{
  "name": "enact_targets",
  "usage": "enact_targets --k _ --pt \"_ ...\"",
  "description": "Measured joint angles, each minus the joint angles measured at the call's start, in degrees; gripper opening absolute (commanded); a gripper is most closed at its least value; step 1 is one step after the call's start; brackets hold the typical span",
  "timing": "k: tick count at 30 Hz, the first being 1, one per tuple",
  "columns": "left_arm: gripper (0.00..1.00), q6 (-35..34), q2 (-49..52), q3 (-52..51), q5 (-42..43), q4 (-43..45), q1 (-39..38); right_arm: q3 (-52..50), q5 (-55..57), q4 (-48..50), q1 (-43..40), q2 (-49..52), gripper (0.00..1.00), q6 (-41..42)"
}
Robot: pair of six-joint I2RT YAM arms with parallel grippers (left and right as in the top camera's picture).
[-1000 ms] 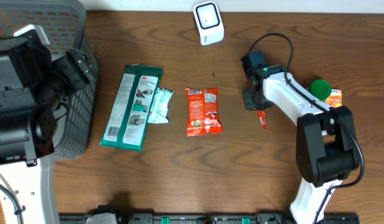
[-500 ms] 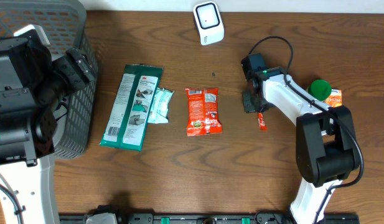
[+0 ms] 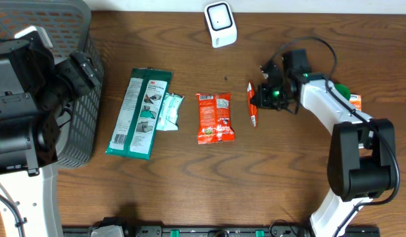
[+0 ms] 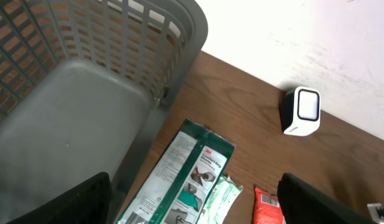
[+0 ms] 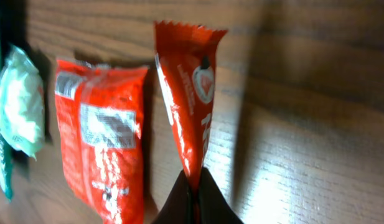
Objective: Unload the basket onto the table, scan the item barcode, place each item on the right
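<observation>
A slim red sachet (image 5: 188, 118) hangs pinched near its middle in my right gripper (image 5: 193, 199), which is shut on it. From overhead the sachet (image 3: 253, 105) is above the table, just right of a red snack packet (image 3: 214, 117). The white scanner (image 3: 220, 24) stands at the back edge, some way up and left of my right gripper (image 3: 260, 100). My left gripper (image 4: 192, 208) stands open and holds nothing, above the grey basket's right side, left of a long green package (image 4: 182, 177).
A pale green pouch (image 3: 168, 112) lies between the green package (image 3: 139, 113) and the red packet. A green-capped item (image 3: 339, 93) and an orange packet (image 3: 353, 102) sit at the right edge, behind my right arm. The basket (image 3: 31, 20) fills the far left corner.
My right gripper closed on the slim red sachet where it lay, then swung up and left with it, closer to the red packet. The left arm has not moved.
</observation>
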Motion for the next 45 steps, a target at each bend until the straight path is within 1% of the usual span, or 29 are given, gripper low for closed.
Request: enact_targets --k 7,11,12,13,14,15,17,19,23,27,30,33,34,35,37,39,45 --pt "0.85 0.00 0.00 0.00 0.00 -0.02 0.00 -10.34 -8.39 14.62 -5.73 0.00 0.01 -0.61" --pt "0.85 0.00 0.00 0.00 0.00 0.00 0.00 -14.01 -10.67 18.51 -8.61 0.00 0.02 -1.18" --pt "0.86 0.00 0.00 0.00 0.00 0.00 0.00 -14.53 -10.97 18.47 -9.42 0.00 0.05 -1.68" --pt "0.85 0.00 0.00 0.00 0.00 0.00 0.00 -14.78 -11.19 18.43 -10.10 0.00 0.15 -2.27" --pt "0.85 0.00 0.00 0.00 0.00 0.00 0.00 -14.88 -11.26 18.49 -10.71 0.00 0.28 -2.86" --pt "0.86 0.00 0.00 0.00 0.00 -0.02 0.00 -14.88 -11.39 18.62 -11.15 0.00 0.31 -3.37" --pt "0.85 0.00 0.00 0.00 0.00 0.00 0.00 -14.88 -11.28 18.62 -11.76 0.00 0.32 -3.98" --pt "0.86 0.00 0.00 0.00 0.00 0.00 0.00 -14.88 -11.28 18.43 -12.02 -0.02 0.38 -4.15" --pt "0.85 0.00 0.00 0.00 0.00 0.00 0.00 -14.86 -10.88 18.05 -11.98 -0.42 0.39 -5.03" --pt "0.85 0.00 0.00 0.00 0.00 0.00 0.00 -14.51 -10.29 17.00 -12.00 -0.68 0.45 -5.57" --pt "0.85 0.00 0.00 0.00 0.00 -0.02 0.00 -13.31 -8.31 14.36 -12.00 -1.11 0.47 -5.90" --pt "0.86 0.00 0.00 0.00 0.00 -0.02 0.00 -10.82 -4.11 9.33 -12.00 -1.57 0.46 -6.08" --pt "0.86 0.00 0.00 0.00 0.00 0.00 0.00 -10.03 -2.78 7.56 -12.00 -1.70 0.43 -6.12" --pt "0.85 0.00 0.00 0.00 0.00 0.00 0.00 -9.16 -1.55 5.57 -12.00 -1.88 0.38 -6.16" --pt "0.86 0.00 0.00 0.00 0.00 -0.02 0.00 -7.54 -0.04 2.23 -12.00 -2.32 0.16 -6.25" --pt "0.85 0.00 0.00 0.00 0.00 0.00 0.00 -5.73 -0.07 -1.22 -12.00 -2.99 0.02 -6.43" --pt "0.86 0.00 0.00 0.00 0.00 -0.02 0.00 -4.11 -7.34 -5.62 -11.98 -4.48 0.01 -7.04"
